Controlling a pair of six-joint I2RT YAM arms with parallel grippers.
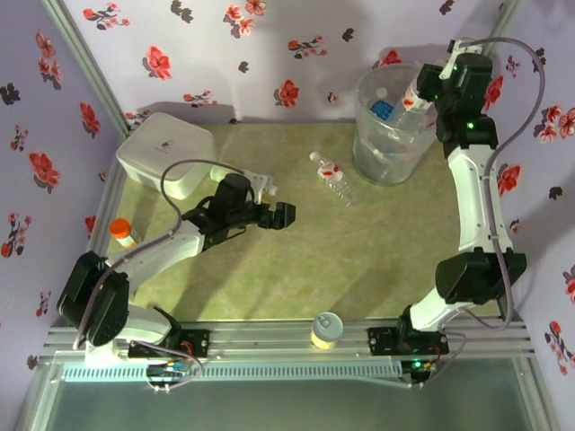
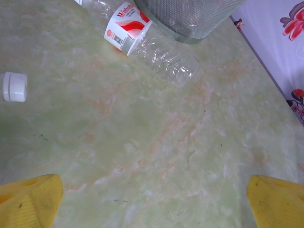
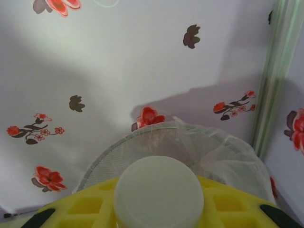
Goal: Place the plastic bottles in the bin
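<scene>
A clear ribbed plastic bottle with a red-and-white label [image 1: 331, 177] lies on the mottled green desk [image 1: 269, 278]. Its long axis is diagonal, neck toward 11 o'clock and base toward 5. At 1 o'clock stands the round translucent bag-lined bin [image 1: 375, 166]. Above it, the right hand [image 1: 426, 85] is clenched on a second clear plastic bottle [image 1: 413, 97], whose smooth white cap [image 3: 159, 199] faces the wrist. The left hand [image 1: 274, 214] is released, its yellow fingers [image 2: 28, 202] spread.

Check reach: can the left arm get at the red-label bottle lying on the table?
Probably yes. The left gripper is open, and the bottle lies ahead of it on bare table with nothing between them. It lies close beside the bin, which may crowd one finger.
</scene>
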